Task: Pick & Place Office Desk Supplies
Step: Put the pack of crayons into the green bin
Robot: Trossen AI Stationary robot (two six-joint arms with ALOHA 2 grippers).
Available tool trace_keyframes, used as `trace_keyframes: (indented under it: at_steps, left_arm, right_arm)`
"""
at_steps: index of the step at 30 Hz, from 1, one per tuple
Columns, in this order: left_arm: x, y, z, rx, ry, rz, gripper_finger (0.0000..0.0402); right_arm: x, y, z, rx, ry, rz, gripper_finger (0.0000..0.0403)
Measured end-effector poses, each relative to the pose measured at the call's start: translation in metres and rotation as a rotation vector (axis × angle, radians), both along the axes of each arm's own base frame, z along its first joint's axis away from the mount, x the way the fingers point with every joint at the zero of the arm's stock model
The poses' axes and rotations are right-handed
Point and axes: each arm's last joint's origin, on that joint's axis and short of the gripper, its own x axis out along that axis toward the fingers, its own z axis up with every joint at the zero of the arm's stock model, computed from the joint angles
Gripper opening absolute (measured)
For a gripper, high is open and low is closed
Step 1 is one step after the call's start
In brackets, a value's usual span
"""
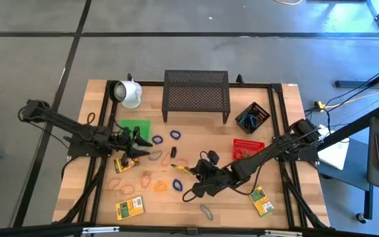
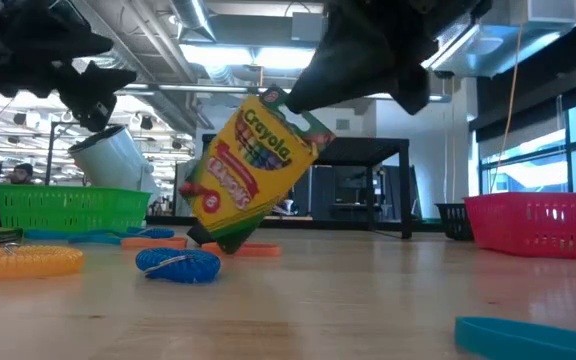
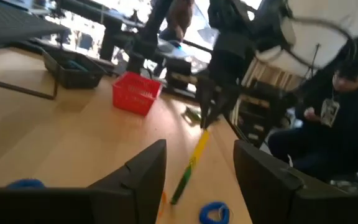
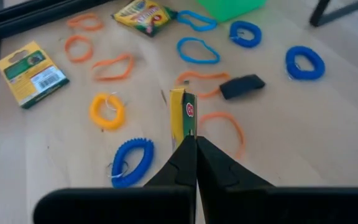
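My right gripper (image 1: 189,170) is shut on a yellow-and-green crayon box (image 2: 253,170) near the table's middle. Around it lie rubber-band loops and coils: blue (image 4: 129,163), orange (image 4: 106,111), and a black clip (image 4: 241,86). My left gripper (image 3: 199,146) stands open at the left, level above the table with nothing between its fingers, beside the green basket (image 1: 135,126). A second crayon box (image 1: 125,164) lies flat just near it. Two more boxes (image 1: 129,209) (image 1: 262,201) lie flat by the near edge. My right gripper pinches the crayon box's upper end (image 4: 185,127) between its two shut fingers, which slant down from the table's right side. The box hangs tilted below them, narrow edge toward the fingers. Its lower corner (image 2: 223,240) is at the tabletop; whether it touches, I cannot tell.
A black mesh rack (image 1: 196,95) stands at the far middle, with a white mug (image 1: 130,92) on its side to its left. A black basket (image 1: 252,117) and a red basket (image 1: 249,145) sit at the right. A person (image 3: 334,118) sits beyond the table's right side.
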Motion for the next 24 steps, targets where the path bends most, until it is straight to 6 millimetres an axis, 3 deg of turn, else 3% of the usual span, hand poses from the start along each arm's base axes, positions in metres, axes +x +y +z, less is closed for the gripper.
trace_keyframes:
  at_steps: [11, 17, 24]
  left_arm:
    - [0.012, -0.026, 0.005, 0.127, -0.024, -0.022, 0.0195]
    - [0.036, -0.048, 0.015, 0.212, 0.034, -0.037, 0.02]
    - [0.07, -0.076, 0.011, 0.365, 0.109, -0.076, 0.021]
  right_arm:
    - [0.011, -0.01, 0.005, -0.051, -0.038, 0.05, 0.0001]
    - [0.014, -0.015, 0.005, -0.038, -0.03, 0.054, 0.0001]
    - [0.014, -0.014, 0.004, -0.004, -0.014, 0.096, 0.0001]
